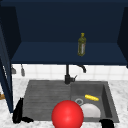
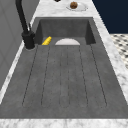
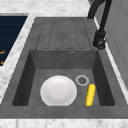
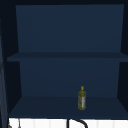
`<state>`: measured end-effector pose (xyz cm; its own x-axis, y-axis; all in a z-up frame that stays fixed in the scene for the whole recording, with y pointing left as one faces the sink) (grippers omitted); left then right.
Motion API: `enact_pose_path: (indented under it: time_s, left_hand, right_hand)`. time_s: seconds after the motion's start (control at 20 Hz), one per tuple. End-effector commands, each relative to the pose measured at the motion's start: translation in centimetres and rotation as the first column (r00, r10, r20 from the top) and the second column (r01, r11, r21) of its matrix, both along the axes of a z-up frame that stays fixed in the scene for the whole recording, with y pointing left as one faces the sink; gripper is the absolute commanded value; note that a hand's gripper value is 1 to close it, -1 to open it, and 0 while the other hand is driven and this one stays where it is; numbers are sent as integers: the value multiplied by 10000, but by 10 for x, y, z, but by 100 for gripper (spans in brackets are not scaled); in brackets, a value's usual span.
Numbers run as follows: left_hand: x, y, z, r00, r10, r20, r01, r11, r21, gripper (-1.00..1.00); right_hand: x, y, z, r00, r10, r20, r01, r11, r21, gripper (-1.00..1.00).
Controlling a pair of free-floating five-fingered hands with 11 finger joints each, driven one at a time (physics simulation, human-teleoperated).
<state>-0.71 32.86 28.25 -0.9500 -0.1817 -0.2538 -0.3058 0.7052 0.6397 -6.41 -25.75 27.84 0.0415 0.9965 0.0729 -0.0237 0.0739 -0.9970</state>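
While right robot hand (image 1: 107, 123) hovers, plate (image 1: 90, 110) lies just beside.

Left hand (image 1: 18, 112) hangs upright, fingers straight; right hand (image 1: 107, 123) low.

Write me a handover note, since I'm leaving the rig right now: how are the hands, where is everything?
Left hand: low at the sink's front left corner, fingers straight, holding nothing.
Right hand: at the bottom edge by the sink's front right corner; nothing seen in it.
In the basin: white plate lying flat, corn cob beside it, near the drain.
Red ball shows at the sink's front edge in the front view.
Olive bottle stands upright on the lowest shelf of the open cabinet above the tap.
Nothing is grasped yet; all handling is left.
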Motion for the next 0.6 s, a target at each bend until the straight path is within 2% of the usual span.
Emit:
enact_pose_path:
  time_s: [0.0, 0.55]
  left_hand:
    - [2, 0, -2, 9996, -10, -290, 46, 9922, 1245, -100]
    - [10, 1, -5, 9995, -14, -322, 62, 9889, 1484, -100]
  right_hand:
    - [0, 0, 0, 10000, 0, 0, 0, 10000, 0, 0]
    - [0, 0, 0, 10000, 0, 0, 0, 10000, 0, 0]
